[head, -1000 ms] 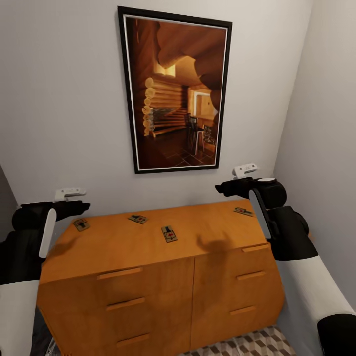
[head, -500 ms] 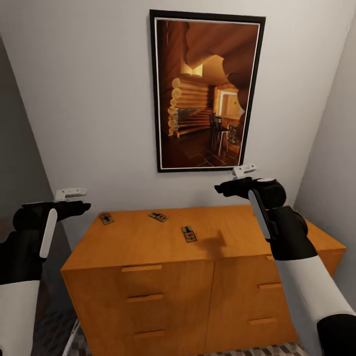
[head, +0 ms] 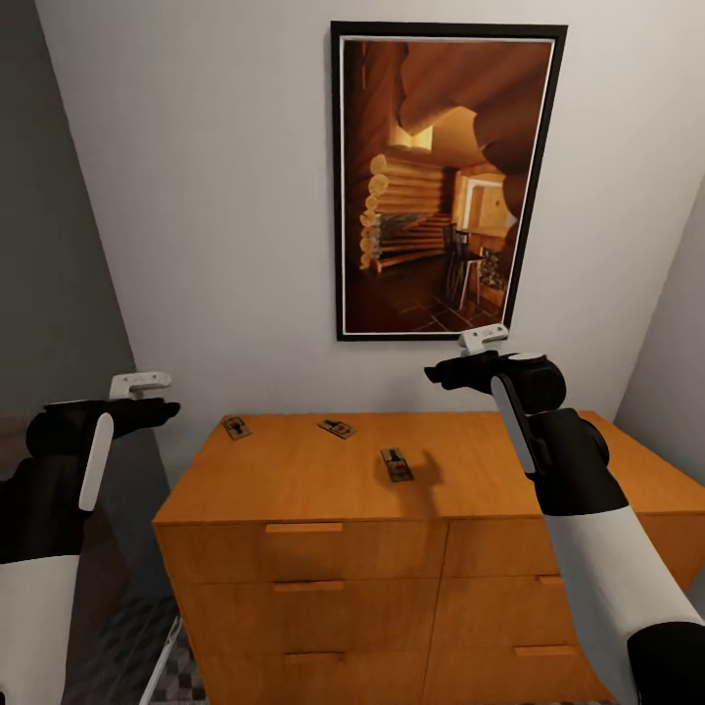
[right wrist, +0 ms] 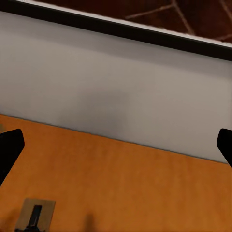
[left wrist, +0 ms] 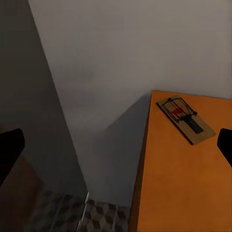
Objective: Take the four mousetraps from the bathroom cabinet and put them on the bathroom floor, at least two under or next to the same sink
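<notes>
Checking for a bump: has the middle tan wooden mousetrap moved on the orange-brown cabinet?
No. The middle mousetrap keeps its place between its neighbours on the cabinet; the camera shifted.

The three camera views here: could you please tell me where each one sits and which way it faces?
Head view: on the robot's head, looking forward and down at the cabinet, three mousetraps and a framed picture; both arms show, left gripper, right gripper.
Left wrist view: near the left gripper, facing the cabinet's end, wall and bathroom floor; dark fingertips at the edges.
Right wrist view: near the right gripper, facing cabinet top and wall; fingertips at the edges.
Shared: the leftmost mousetrap, in head and left wrist views.
</notes>
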You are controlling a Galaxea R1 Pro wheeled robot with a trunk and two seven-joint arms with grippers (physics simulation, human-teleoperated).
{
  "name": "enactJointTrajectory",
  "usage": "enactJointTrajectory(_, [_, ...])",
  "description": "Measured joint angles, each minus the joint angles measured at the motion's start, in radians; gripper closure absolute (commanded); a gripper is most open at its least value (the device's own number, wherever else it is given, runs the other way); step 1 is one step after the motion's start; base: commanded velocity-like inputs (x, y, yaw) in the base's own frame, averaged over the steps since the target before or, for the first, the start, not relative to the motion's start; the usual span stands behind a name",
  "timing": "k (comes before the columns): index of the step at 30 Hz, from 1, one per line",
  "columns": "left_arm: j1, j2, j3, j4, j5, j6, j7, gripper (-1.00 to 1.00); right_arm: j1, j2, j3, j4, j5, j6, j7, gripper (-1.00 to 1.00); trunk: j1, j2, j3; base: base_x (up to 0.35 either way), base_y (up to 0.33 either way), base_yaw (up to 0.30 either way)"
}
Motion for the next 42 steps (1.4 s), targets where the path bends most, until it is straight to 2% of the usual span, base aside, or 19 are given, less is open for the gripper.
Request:
enactJointTrajectory(6, [0.000, -0.002, 0.000, 0.001, 0.000, 0.000, 0.000, -1.00, 0.000, -0.003, 0.000, 0.001, 0.000, 0.000, 0.000, -1.00, 0.000, 0.000, 0.000, 0.000, 0.000, 0.016])
enactJointTrajectory(15, [0.002, -0.019, 0.000, 0.001, -0.002, 0.000, 0.001, -1.00, 0.000, -0.006, -0.001, 0.007, 0.002, 0.000, -0.002, -1.00, 0.000, 0.000, 0.000, 0.000, -0.023, 0.004])
enactJointTrajectory(33, [0.003, -0.028, -0.001, 0.002, -0.001, 0.000, 0.001, -1.00, 0.000, -0.008, -0.001, 0.012, 0.003, 0.000, -0.005, -1.00, 0.000, 0.000, 0.000, 0.000, -0.222, 0.000])
enactJointTrajectory(42, [0.003, -0.029, -0.001, 0.002, -0.002, 0.000, 0.001, -1.00, 0.000, -0.004, 0.003, 0.015, 0.000, 0.000, -0.005, -1.00, 0.000, 0.000, 0.000, 0.000, -0.074, 0.000])
